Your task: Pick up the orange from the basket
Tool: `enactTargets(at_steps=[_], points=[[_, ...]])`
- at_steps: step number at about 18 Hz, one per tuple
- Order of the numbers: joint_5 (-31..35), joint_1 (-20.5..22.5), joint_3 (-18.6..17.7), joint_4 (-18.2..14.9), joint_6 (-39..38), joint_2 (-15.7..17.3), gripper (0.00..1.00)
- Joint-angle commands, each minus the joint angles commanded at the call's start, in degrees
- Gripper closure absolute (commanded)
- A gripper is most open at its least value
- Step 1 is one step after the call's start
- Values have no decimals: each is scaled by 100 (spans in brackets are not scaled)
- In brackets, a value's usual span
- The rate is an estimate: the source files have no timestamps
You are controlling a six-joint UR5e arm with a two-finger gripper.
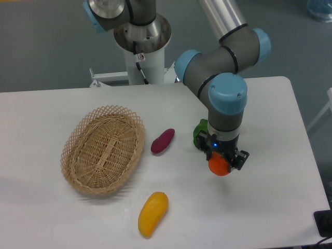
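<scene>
Gripper [222, 162] fingers close around the orange [219, 166], holding it over the white table [270, 207] well right of the wicker basket [102, 150], which looks empty, so the pick appears essentially done, with only a secure hold left.

- Gripper [224, 162] clamped around orange [219, 165], over the table's [62, 223] right half, well apart from basket [102, 149].
- Basket holding no fruit, on the left.
- Purple fruit [162, 141] lying just right of basket.
- Yellow-orange mango-like fruit [152, 213] below, near the front edge.
- Green object [199, 131] partly hidden behind the wrist.
</scene>
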Motion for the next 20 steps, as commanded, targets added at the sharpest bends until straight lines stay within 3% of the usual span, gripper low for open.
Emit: enactTargets(at_steps=[20], points=[[9,-53,0,35,-194,-35,30]])
